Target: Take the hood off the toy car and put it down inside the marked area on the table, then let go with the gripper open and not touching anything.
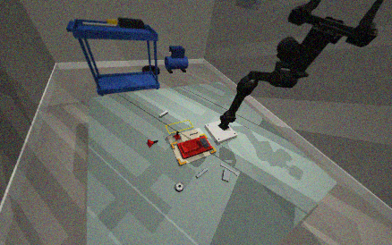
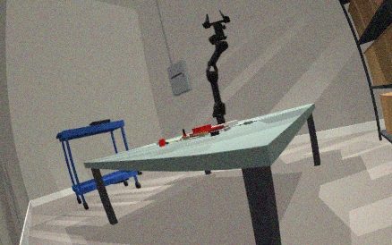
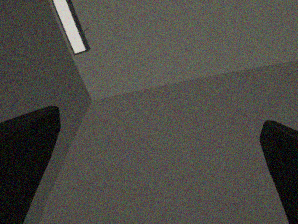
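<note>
The toy car (image 1: 192,147) (image 2: 201,130) is a flat red block with a dark grey patch at one end. It sits on a pale board (image 1: 179,156) with orange corner marks. I cannot tell the hood's edges from the rest of the red body. The marked area, a thin yellow outline (image 1: 178,122), lies on the table just behind the board; nothing shows inside it. My gripper (image 1: 350,2) (image 2: 214,13) (image 3: 165,124) is open and empty, raised high above the table, far from the car. The wrist view shows only walls, the ceiling and a light strip between and beyond the fingers.
The arm stands on a white base plate (image 1: 215,131) beside the car. A red piece with a dark tip (image 1: 151,142) (image 2: 162,142) lies left of the board. A small red and black piece (image 1: 177,136) stands near the board's back corner. A white ring (image 1: 179,187) and several bars lie around.
</note>
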You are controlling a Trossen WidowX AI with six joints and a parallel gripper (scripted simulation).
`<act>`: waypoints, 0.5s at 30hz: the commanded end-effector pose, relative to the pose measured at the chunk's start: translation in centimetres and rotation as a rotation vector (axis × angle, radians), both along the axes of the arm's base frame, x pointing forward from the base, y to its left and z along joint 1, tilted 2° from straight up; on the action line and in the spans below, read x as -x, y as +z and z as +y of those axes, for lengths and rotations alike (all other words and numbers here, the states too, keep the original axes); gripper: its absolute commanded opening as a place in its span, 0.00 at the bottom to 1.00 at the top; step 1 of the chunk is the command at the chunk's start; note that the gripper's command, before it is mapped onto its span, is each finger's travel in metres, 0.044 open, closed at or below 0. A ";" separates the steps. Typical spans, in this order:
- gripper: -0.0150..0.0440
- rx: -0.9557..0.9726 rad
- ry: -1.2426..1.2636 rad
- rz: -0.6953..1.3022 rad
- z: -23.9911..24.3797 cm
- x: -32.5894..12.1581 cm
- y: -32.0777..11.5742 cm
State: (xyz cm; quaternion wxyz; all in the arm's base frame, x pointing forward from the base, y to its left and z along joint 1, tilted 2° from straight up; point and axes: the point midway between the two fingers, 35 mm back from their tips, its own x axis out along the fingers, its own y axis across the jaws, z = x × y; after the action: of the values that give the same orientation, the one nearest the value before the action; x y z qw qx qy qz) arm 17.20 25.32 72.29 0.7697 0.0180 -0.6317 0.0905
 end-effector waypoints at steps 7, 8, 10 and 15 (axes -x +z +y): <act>1.00 0.092 -0.005 0.064 1.6 -2.8 -1.3; 1.00 0.114 -0.006 0.081 2.0 -3.5 -1.6; 1.00 0.158 -0.008 0.118 2.6 -4.9 -2.4; 1.00 0.250 -0.010 0.232 3.8 -8.7 -4.7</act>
State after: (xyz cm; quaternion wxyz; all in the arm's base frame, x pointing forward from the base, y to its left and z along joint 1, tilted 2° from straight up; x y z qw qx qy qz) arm 23.78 28.35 69.08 0.8191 -0.0528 -0.5521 0.1465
